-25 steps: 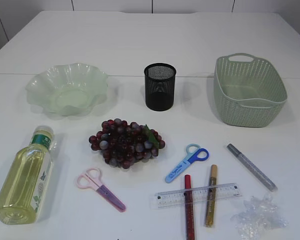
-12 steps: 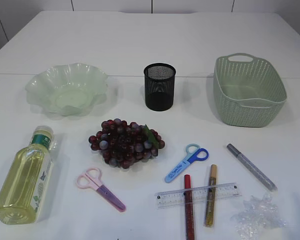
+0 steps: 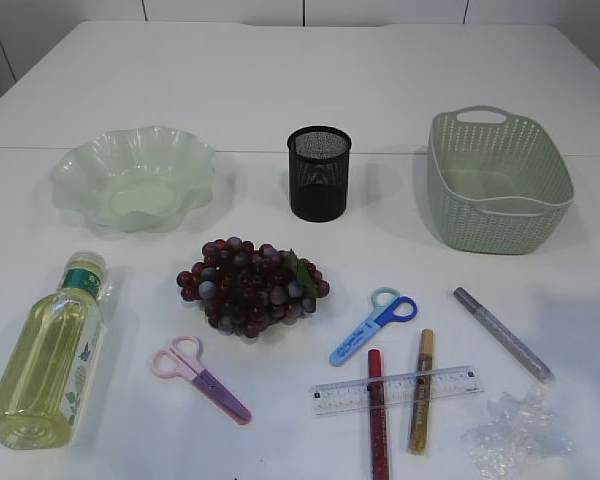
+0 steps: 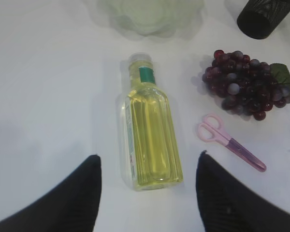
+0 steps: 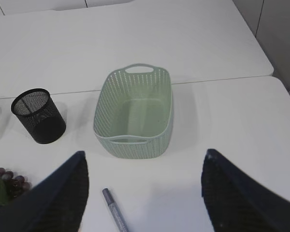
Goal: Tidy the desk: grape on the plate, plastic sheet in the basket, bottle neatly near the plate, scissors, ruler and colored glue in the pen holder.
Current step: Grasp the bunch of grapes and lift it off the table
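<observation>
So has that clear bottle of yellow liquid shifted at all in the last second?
No. The clear bottle of yellow liquid lies in the same spot as before, cap pointing toward the wavy green glass plate, its distance from the pink scissors unchanged.

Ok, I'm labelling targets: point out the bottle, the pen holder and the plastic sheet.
bottle [image 4: 150, 145]: left wrist view, on its yellow body.
pen holder [image 3: 319, 175]: exterior view, on its mesh wall.
plastic sheet [image 3: 515, 432]: exterior view, on its crumpled middle.

Pen holder [image 3: 320, 173] at table centre-rear; plate [image 3: 134, 178] at its 9 o'clock, basket [image 3: 498, 181] at 3. Grape [image 3: 251, 284] at its 7 o'clock. Bottle [image 3: 49, 355] at the grape's 8 o'clock.
</observation>
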